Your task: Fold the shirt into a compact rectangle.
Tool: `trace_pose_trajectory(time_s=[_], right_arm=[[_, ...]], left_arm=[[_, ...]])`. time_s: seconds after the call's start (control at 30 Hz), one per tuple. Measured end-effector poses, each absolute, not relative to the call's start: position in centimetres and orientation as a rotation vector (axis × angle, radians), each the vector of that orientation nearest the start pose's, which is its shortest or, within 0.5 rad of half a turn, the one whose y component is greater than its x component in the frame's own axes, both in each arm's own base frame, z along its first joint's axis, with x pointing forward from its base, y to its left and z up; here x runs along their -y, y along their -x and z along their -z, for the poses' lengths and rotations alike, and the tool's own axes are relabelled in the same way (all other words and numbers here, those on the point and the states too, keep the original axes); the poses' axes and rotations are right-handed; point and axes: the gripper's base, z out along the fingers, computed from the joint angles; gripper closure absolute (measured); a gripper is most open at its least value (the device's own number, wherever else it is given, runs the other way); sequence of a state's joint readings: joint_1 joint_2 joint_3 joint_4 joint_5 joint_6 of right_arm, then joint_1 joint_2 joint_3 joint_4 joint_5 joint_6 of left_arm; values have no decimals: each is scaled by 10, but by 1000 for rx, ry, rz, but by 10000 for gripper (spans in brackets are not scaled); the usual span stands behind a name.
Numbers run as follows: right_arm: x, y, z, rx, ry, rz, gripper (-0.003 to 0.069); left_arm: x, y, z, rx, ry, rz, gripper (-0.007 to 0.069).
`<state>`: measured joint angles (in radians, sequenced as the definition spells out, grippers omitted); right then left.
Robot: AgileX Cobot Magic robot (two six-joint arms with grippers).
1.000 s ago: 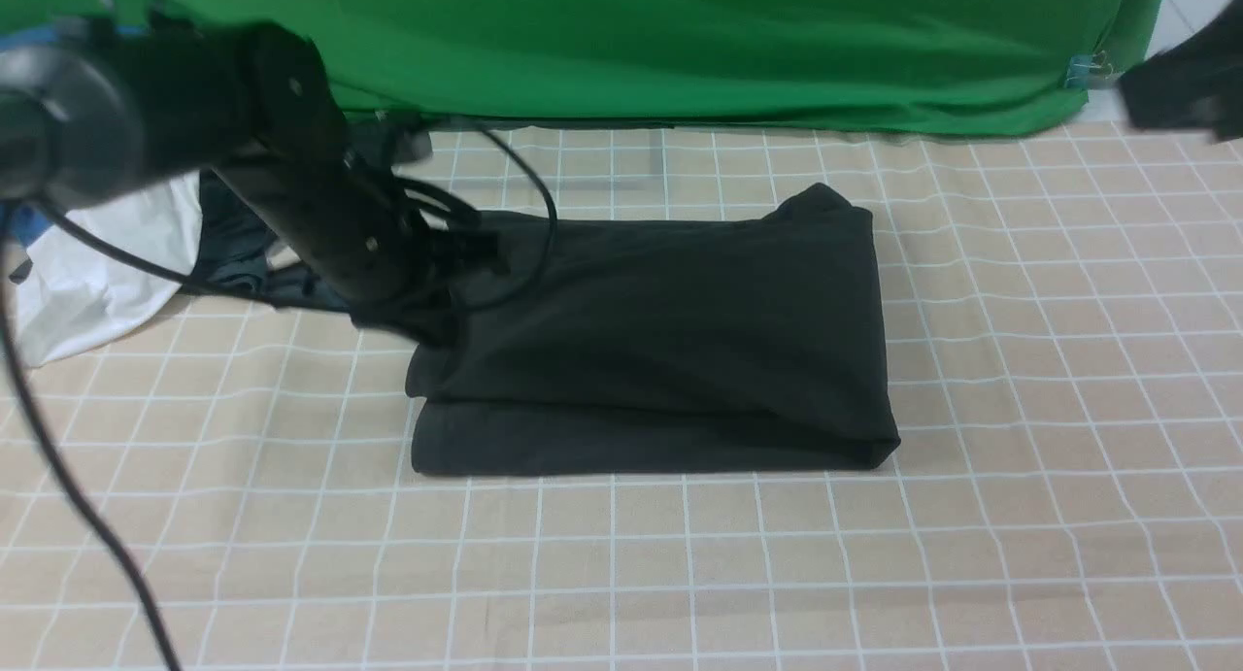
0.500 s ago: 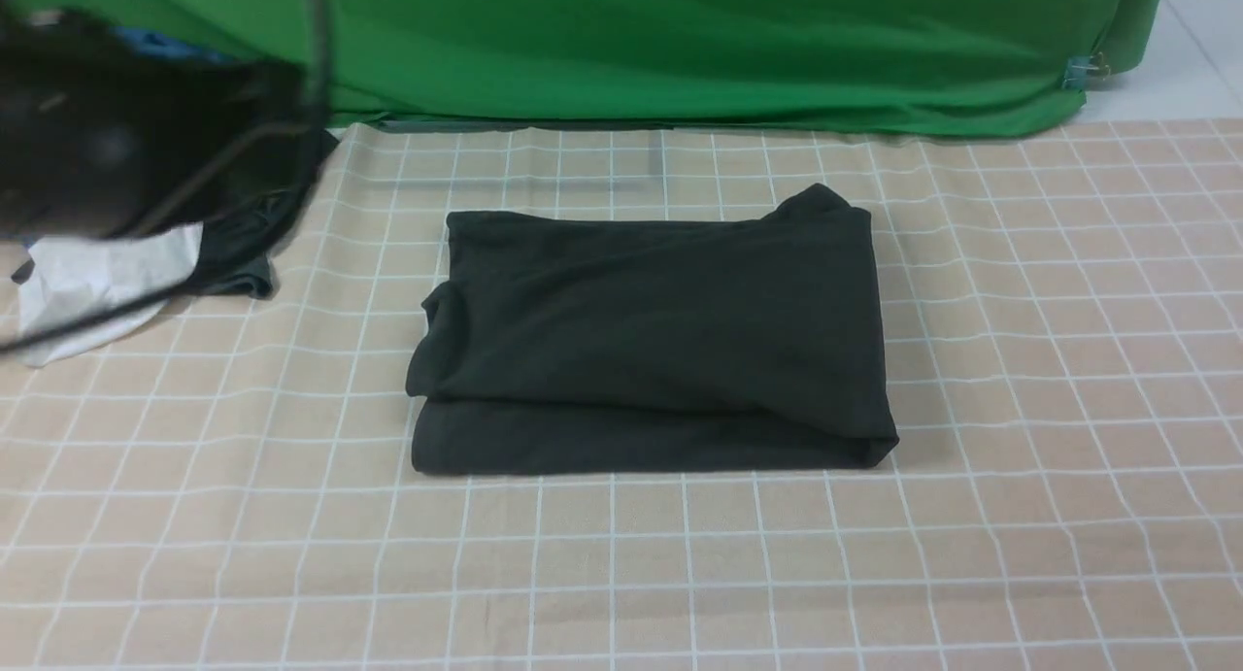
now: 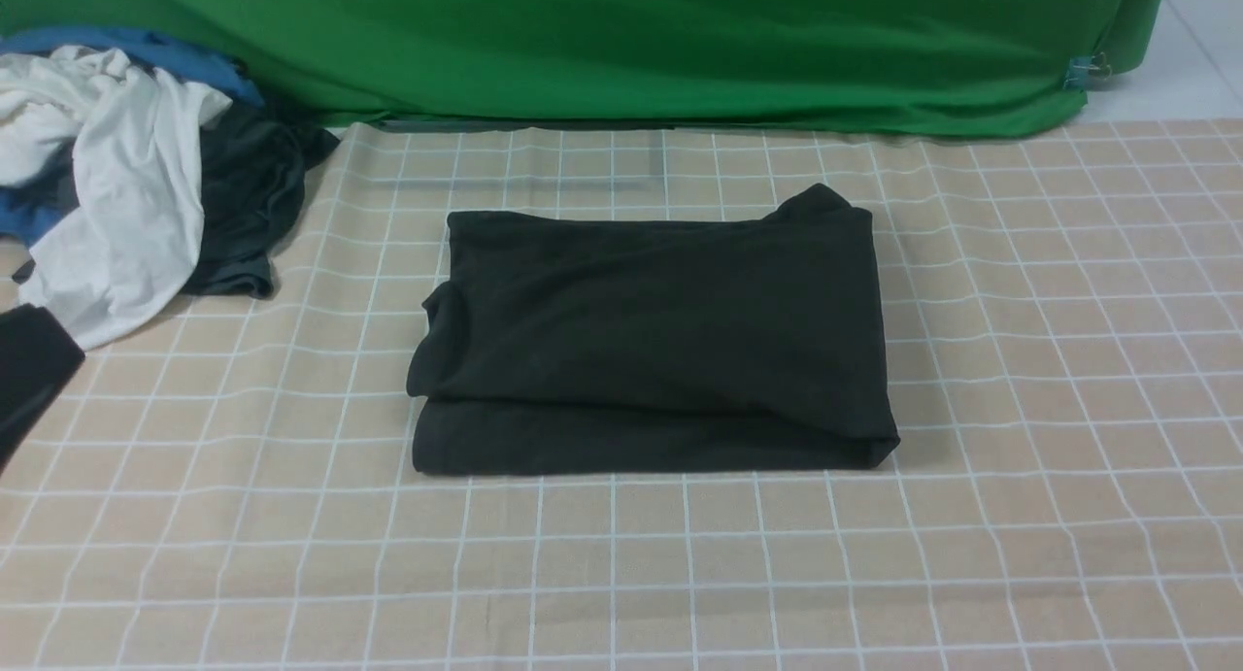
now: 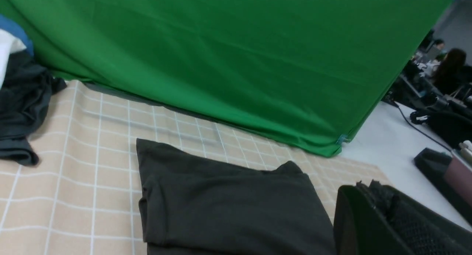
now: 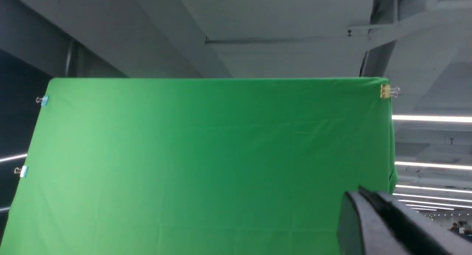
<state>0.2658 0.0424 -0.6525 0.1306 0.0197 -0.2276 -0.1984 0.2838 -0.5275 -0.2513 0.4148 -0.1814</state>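
Note:
The black shirt (image 3: pixel 651 341) lies folded into a thick rectangle in the middle of the checked cloth, with nothing touching it. In the left wrist view the shirt (image 4: pixel 228 203) shows below and beside my left gripper (image 4: pixel 368 186), which is shut, empty and held off the fabric. Only a black piece of the left arm (image 3: pixel 29 360) shows at the front view's left edge. My right gripper (image 5: pixel 363 191) is shut and empty, raised and pointing at the green backdrop; it is out of the front view.
A pile of white, blue and dark grey clothes (image 3: pixel 117 185) sits at the back left. The green backdrop (image 3: pixel 621 50) closes off the far side. The beige checked cloth (image 3: pixel 1020 360) covers the table, and its right edge meets white floor (image 4: pixel 387 144).
My left arm has pulled away from the shirt's left edge and out to the left, uncovering the clothes pile. The right arm has left the top right corner. The shirt has not moved.

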Motion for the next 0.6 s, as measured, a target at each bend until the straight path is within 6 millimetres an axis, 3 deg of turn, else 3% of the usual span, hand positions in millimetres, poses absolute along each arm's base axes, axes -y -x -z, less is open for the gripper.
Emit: trace_pose_trajectory(time_s=[0.6], right_arm=[[6, 26, -402, -964, 185, -171, 613]], left_arm=[[21, -56, -333, -1668, 101, 548, 610]])
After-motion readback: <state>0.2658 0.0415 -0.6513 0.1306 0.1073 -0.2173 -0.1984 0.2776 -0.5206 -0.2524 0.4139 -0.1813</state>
